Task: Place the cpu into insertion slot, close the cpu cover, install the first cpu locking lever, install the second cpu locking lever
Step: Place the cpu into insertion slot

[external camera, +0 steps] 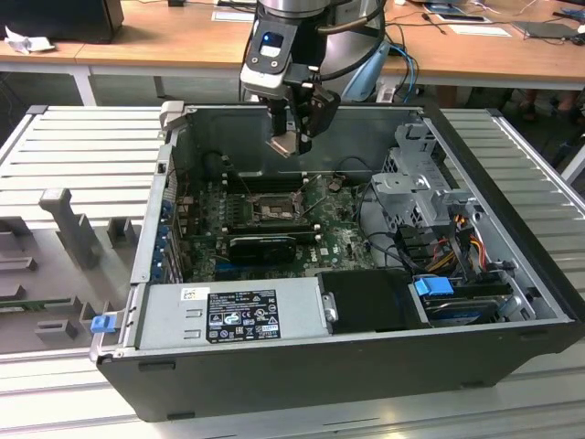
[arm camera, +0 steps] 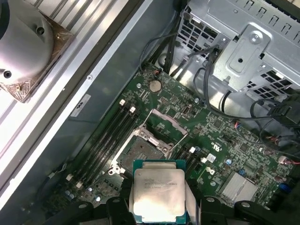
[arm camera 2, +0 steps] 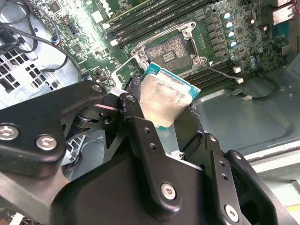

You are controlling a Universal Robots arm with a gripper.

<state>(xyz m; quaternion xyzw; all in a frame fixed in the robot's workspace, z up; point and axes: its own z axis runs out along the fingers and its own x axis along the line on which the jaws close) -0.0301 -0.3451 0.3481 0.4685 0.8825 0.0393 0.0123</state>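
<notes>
Chip held in mid-air above an opened computer: the end effector of a single robot arm hangs over a black computer case that lies on its side on a grey slatted worktop, side panel off, so that the green circuit board inside faces upward and can be reached from above. The end effector is clamped on the cpu, a thin square chip with a silver top and a teal edge. Its dark fingers press against opposite edges of the chip, which probably keeps the flat faces free of contact. The cpu is clear of the board and touching nothing else, raised well above it. In the first wrist view it sits near the insertion slot and partly overlaps it in the picture, though not yet squarely over it. The cpu cover, a dull metal frame with a cut-out middle, appears swung up and back from the slot, leaving the greyish centre bare, presumably so the chip can go straight down into it. Black memory sockets run alongside the slot.
</notes>
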